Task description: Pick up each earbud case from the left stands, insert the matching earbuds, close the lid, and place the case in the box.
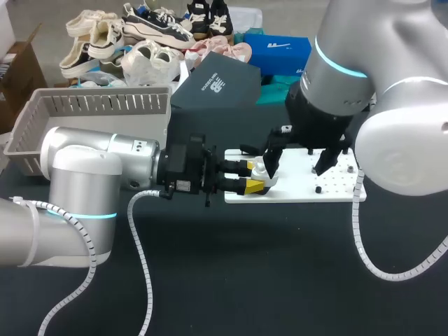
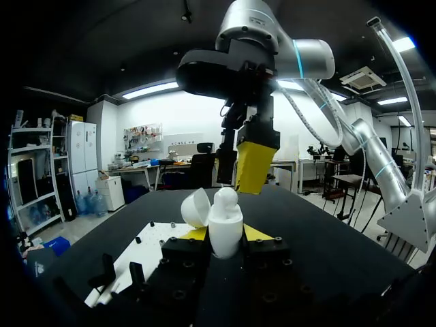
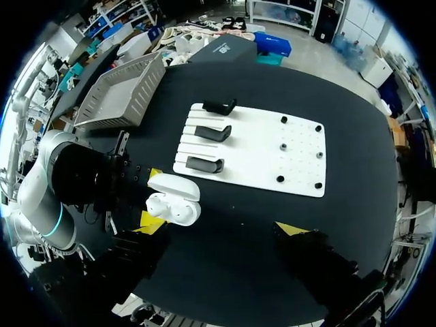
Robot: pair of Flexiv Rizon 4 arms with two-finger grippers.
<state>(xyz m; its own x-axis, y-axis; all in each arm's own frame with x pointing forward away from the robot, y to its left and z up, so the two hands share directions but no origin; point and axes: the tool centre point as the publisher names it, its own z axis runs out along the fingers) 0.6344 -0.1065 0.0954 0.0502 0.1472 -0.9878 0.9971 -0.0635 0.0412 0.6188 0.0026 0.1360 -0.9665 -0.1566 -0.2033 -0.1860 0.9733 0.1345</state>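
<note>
A dark surface (image 1: 245,280) carried a white board (image 3: 262,153) with three black stands (image 3: 212,133), a grey slatted basket (image 1: 91,92) near it, and a dark box (image 1: 217,87) behind.

A dark box lid (image 1: 213,85) at the back of the table carries a white brand mark, with finer print beside it too small to read. A small white sticker sits on the black body of the left gripper (image 1: 253,176); its print cannot be made out. No numbers or signs show on the table.
</note>
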